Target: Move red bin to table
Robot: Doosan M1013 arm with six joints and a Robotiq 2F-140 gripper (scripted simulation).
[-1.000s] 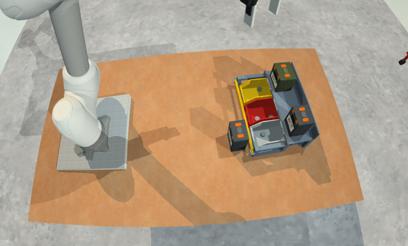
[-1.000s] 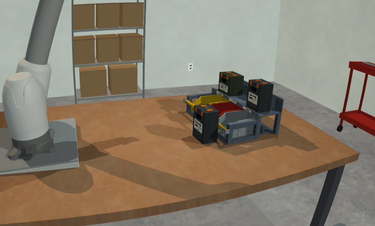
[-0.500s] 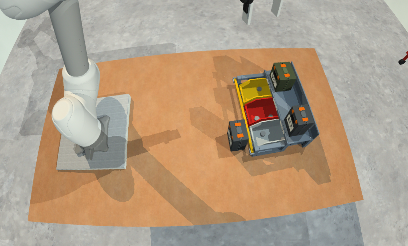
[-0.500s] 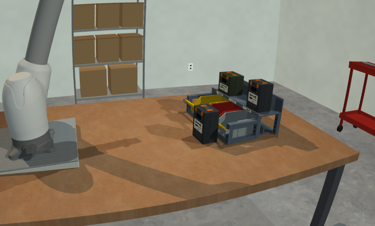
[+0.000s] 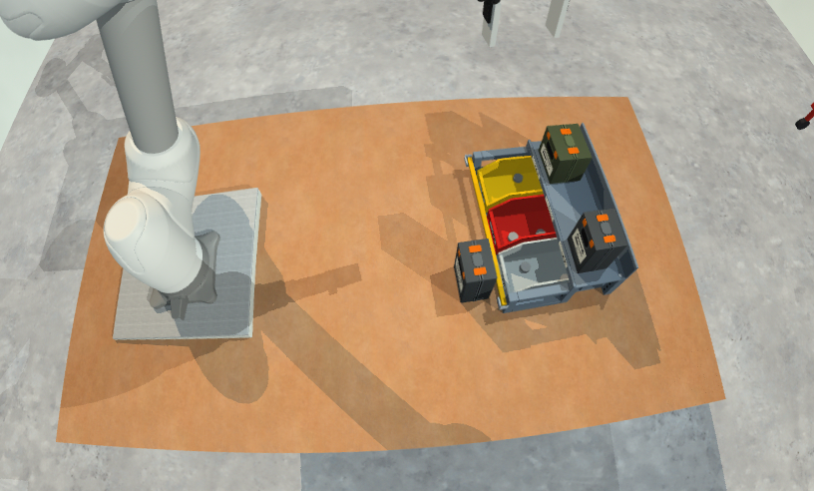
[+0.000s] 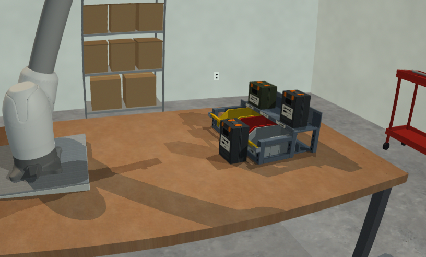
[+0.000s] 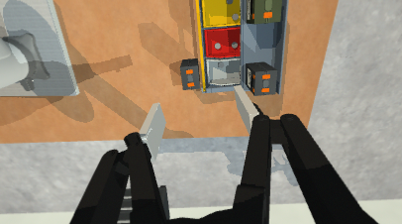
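The red bin [image 5: 521, 213] [image 6: 256, 122] [image 7: 227, 35] sits on the low front deck of the blue-grey shelf [image 5: 567, 193] [image 7: 264, 37], between the yellow bin [image 5: 501, 189] [image 6: 239, 112] [image 7: 215, 9] and the grey bin [image 5: 547, 273] [image 6: 267, 133] [image 7: 225, 74]. Two round grey parts show in the red bin. A yellow rail runs along the shelf's front edge. My gripper [image 5: 523, 37] [image 7: 198, 105] is open and empty, high up and away from the shelf; the exterior view does not show it.
A black case [image 5: 477, 272] [image 6: 234, 144] [image 7: 189, 76] stands on the table top [image 5: 335, 192] [image 6: 141, 131] [image 7: 124, 22], close in front of the grey bin's end. A green case [image 5: 567, 153] [image 6: 263, 95] [image 7: 265, 4] and another black case [image 5: 600, 240] [image 6: 295, 109] [image 7: 261, 78] stand on the shelf's raised rear deck.
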